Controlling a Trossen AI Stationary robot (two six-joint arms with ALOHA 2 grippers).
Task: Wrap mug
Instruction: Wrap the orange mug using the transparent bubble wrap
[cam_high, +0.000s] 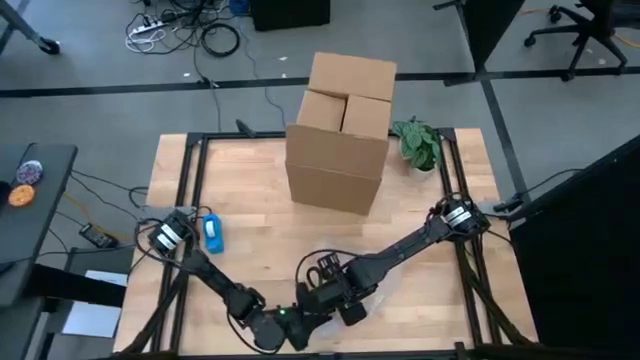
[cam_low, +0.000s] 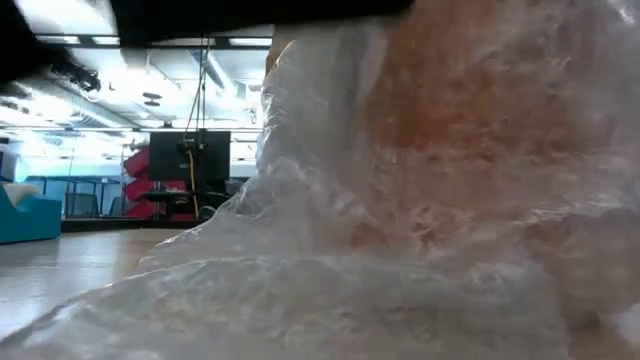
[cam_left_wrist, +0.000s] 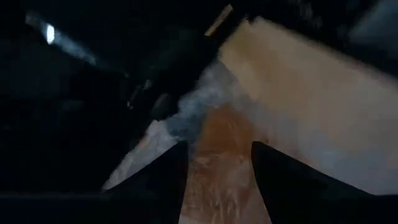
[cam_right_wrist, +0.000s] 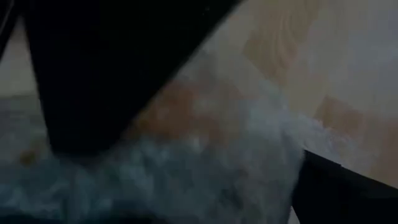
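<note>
The mug (cam_low: 450, 110) shows as an orange-brown shape behind clear bubble wrap (cam_low: 300, 250), which fills the low view close to the table's near edge. In the high view both arms meet over it at the near middle of the table and hide it. My left gripper (cam_high: 290, 325) comes in from the near left, and its two fingers stand on either side of the wrapped mug (cam_left_wrist: 217, 155). My right gripper (cam_high: 335, 295) comes in from the right and sits right against the wrap (cam_right_wrist: 205, 155). My left gripper has the wrapped mug's orange body (cam_left_wrist: 214, 177) between its two fingers, with bubble wrap over it. The fingers reach in low from the table's near left. Whether the mug stands on the table or is lifted, I cannot tell.
A large cardboard box (cam_high: 340, 130) stands at the far middle of the table, with a small green plant (cam_high: 418, 142) to its right. A blue object (cam_high: 214, 232) lies near the left arm's base. Bare wood (cam_high: 250, 190) lies between the box and the arms.
</note>
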